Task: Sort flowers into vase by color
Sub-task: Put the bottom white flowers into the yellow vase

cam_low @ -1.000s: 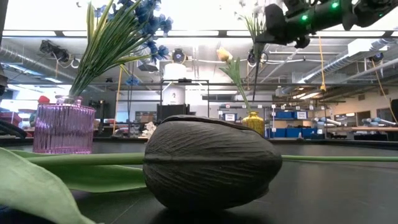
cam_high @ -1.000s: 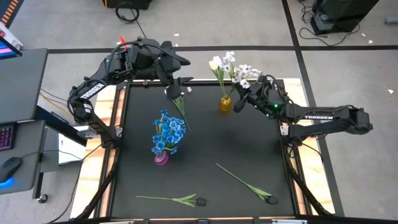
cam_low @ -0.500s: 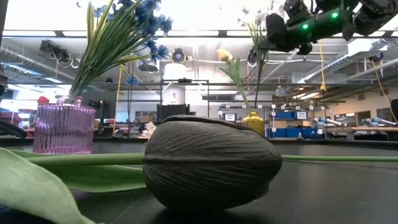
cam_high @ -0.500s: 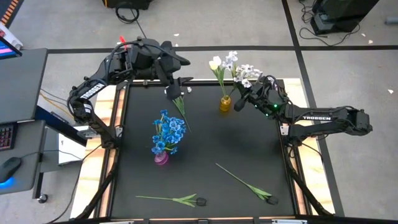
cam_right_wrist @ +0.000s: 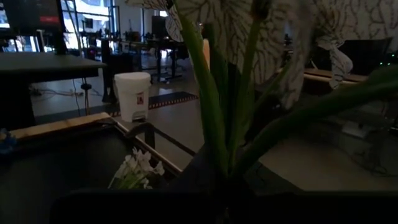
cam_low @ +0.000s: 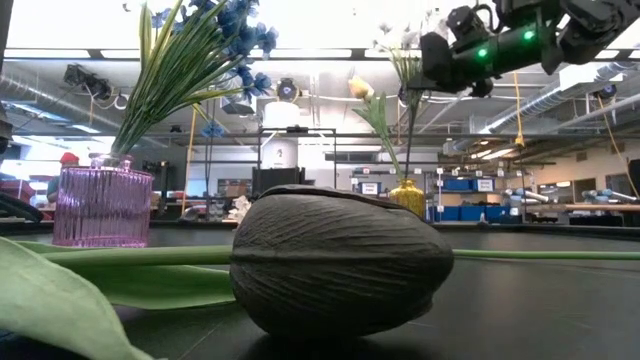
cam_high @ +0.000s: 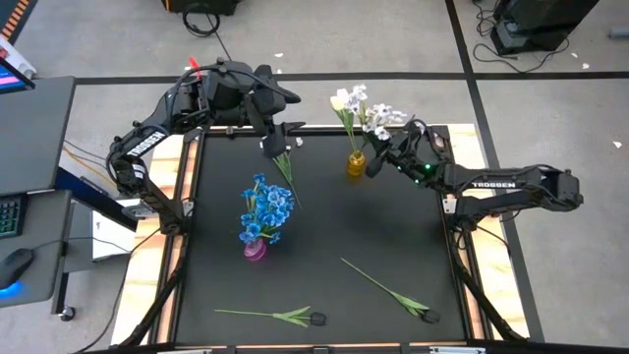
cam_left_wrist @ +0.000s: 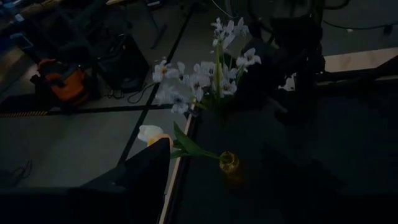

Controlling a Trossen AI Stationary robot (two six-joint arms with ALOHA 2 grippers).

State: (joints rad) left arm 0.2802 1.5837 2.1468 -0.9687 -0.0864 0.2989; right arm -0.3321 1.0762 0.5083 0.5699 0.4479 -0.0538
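A white blossom spray (cam_high: 379,116) stands upright in my shut right gripper (cam_high: 374,164), just right of the yellow vase (cam_high: 356,163), which holds a pale tulip (cam_high: 340,100). In the low view its stem (cam_low: 411,130) hangs down to the vase's mouth (cam_low: 406,184); whether it is inside I cannot tell. The pink vase (cam_high: 255,249) holds the blue flowers (cam_high: 267,208). My left gripper (cam_high: 267,138) hovers open at the far edge, above another white spray with its stem (cam_high: 286,173) on the table. My right gripper pinches the spray's green stems (cam_right_wrist: 214,124) between its two fingers, below the blossoms. The fingers come level from the table's right side and lie across the stems. The spray stands upright, blossoms above the fingers, and the long stem (cam_low: 411,130) hangs below them, clear of the table.
Two dark tulip buds on green stems lie near the table's near edge, one at the middle (cam_high: 316,318) and one at the right (cam_high: 430,315). The low view looks past one such bud (cam_low: 340,260). The middle of the black mat (cam_high: 393,226) is bare.
My right gripper has moved down and toward the table's left, toward the yellow vase, still shut on the white spray. The spray has stayed upright, and its hanging stem has come lower over the vase.
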